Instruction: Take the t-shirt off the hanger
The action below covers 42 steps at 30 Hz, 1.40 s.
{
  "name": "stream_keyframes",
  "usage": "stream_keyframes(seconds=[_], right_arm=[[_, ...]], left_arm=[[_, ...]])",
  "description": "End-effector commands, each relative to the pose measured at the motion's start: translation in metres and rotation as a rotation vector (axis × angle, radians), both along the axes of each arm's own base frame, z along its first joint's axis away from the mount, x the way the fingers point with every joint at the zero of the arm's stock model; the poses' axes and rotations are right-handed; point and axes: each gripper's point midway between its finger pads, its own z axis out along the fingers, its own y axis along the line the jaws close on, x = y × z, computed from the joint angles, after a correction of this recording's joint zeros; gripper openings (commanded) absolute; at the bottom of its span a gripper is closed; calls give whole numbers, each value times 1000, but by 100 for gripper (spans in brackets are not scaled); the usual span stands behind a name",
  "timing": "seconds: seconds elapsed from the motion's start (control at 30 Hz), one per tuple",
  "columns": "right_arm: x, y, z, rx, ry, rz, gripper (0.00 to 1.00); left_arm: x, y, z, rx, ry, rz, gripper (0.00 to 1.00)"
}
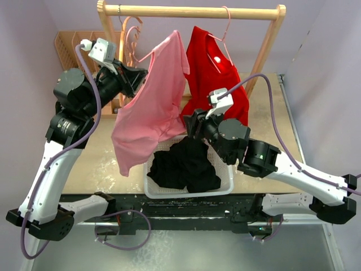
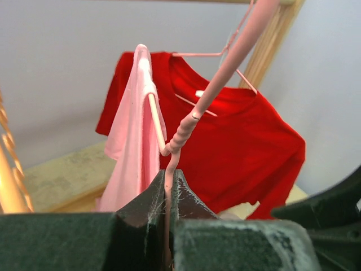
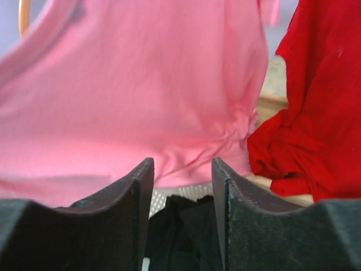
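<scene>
- Plain pale lilac walls (image 1: 28, 34) are enclosing the area on the left, rear and right, and even, diffuse light is falling on them.
- A light wooden clothes rack with a round top rail (image 1: 197, 11) is standing at the back.
- A beige speckled tabletop (image 1: 96, 164) is lying beneath it.
- A slatted wooden panel (image 1: 66, 51) is standing in the rear left corner.
- A grey surface (image 1: 225, 254) is showing below the table's near edge.

The pink t-shirt (image 3: 141, 84) was blurred and cropped in the right wrist view; the hanger (image 2: 221, 73) ran off the left wrist view's top.
</scene>
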Motion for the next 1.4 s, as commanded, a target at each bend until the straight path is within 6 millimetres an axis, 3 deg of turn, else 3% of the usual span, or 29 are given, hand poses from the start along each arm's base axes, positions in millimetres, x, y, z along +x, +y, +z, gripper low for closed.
stream_keyframes(seconds=[0.0, 0.23, 0.4, 0.6, 1.0, 1.37], right_arm=[[15, -10, 46, 67, -98, -112, 51], [32, -11, 70, 117, -138, -142, 58], [71, -8, 67, 133, -102, -133, 63], [93, 2, 61, 110, -101, -139, 80], [117, 22, 55, 115, -93, -112, 67], [113, 32, 57, 137, -92, -58, 62]], left_arm=[[-18, -8, 0, -61, -4, -78, 0], [-22, -10, -26, -80, 51, -97, 0], [-20, -18, -42, -102, 91, -128, 0], [-16, -22, -55, -119, 121, -127, 0], [-9, -36, -65, -119, 149, -132, 0], [1, -36, -69, -95, 152, -102, 0]])
